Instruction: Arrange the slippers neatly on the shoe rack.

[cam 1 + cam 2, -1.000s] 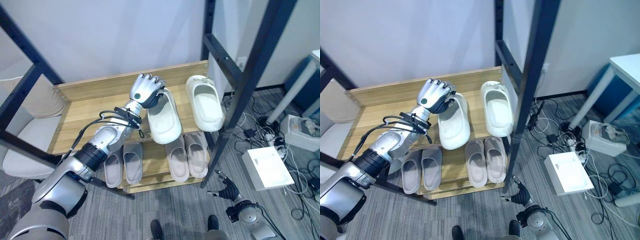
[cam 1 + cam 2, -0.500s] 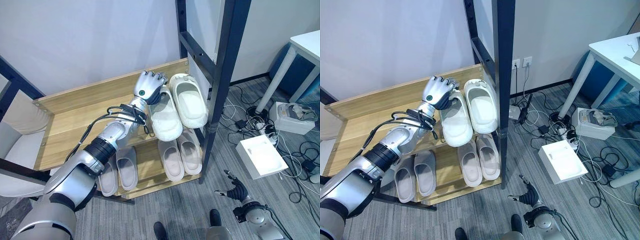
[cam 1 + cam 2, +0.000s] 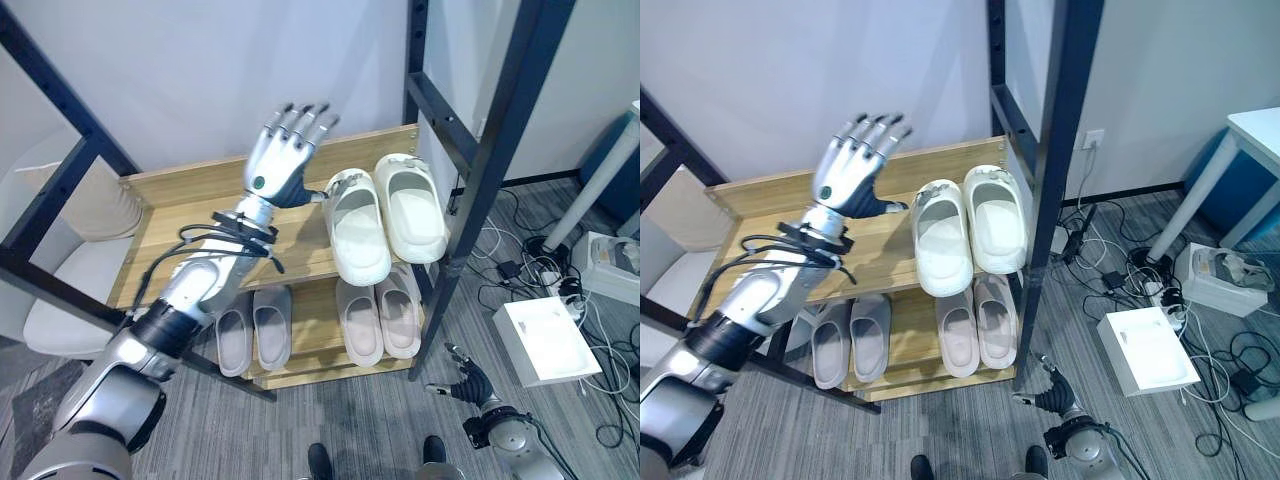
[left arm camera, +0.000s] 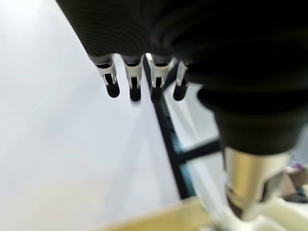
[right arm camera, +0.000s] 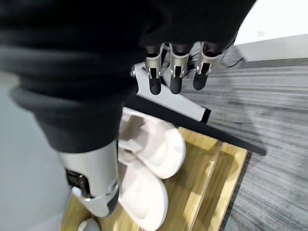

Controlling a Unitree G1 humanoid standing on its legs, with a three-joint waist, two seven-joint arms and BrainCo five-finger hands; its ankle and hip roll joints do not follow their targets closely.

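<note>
Your left hand [image 3: 280,160] hangs above the upper shelf [image 3: 190,225] of the shoe rack [image 3: 300,365], its fingers [image 3: 300,120] spread straight and holding nothing; the left wrist view shows them extended with empty wall beyond. The white slippers [image 3: 385,220] lie just to the right of that hand, side by side and touching, on the right end of the upper shelf. Their long axes run near to far, heels toward you and hanging over the near edge, toes toward the wall. The left slipper of the pair [image 3: 357,228] is the one closest to your thumb, which reaches toward its toe end without clearly touching it.

Below, two beige pairs sit on the lower shelf: one at the left [image 3: 252,330], one at the right [image 3: 378,318], each parallel in the same near-far direction.

Your right hand [image 3: 462,383] is low by the floor, near the rack's right post [image 3: 470,200], well apart from the white pair; its fingers look relaxed and empty in the right wrist view. The left hand is plainly the nearer one for any nudge, which I judge would go rightward or toward the wall.

No brand, label or writing can be read on the slippers or rack.
</note>
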